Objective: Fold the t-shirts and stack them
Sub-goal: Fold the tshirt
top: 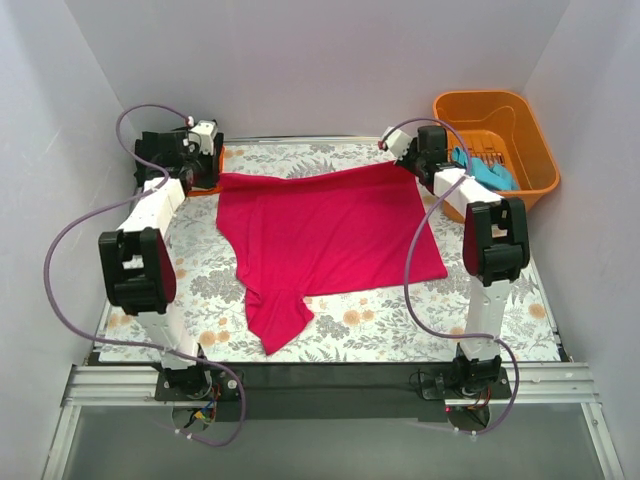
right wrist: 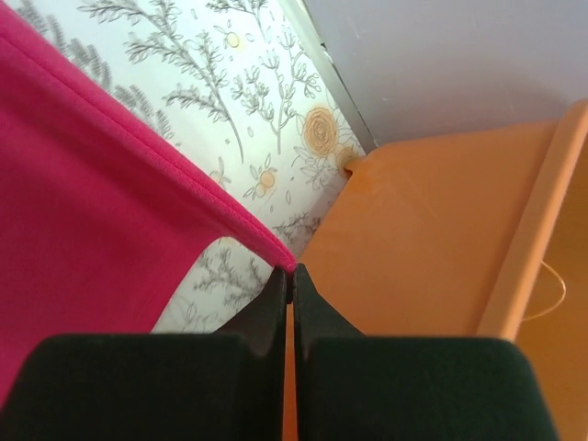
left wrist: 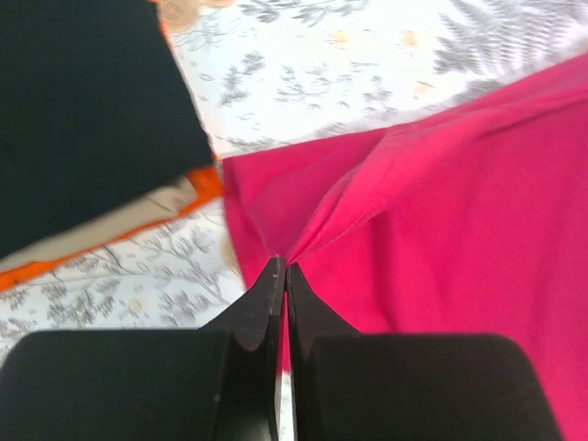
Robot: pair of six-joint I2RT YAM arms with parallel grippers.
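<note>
The magenta-pink t-shirt (top: pixel 325 235) lies spread on the floral table, one sleeve pointing toward the near edge. My left gripper (top: pixel 215 172) is shut on its far left corner; the cloth (left wrist: pixel 441 211) bunches at the fingertips in the left wrist view. My right gripper (top: pixel 408 160) is shut on its far right corner; its hem (right wrist: pixel 110 165) runs up to the fingertips in the right wrist view. A folded stack with a black shirt (left wrist: pixel 83 110) on top and white and orange layers under it lies at the far left. A teal-blue shirt (top: pixel 488 170) lies in the basket.
An orange plastic basket (top: pixel 520 125) stands at the far right, its wall (right wrist: pixel 432 239) right beside my right gripper. Grey walls close in the table on three sides. The floral cloth (top: pixel 380 325) covers the table.
</note>
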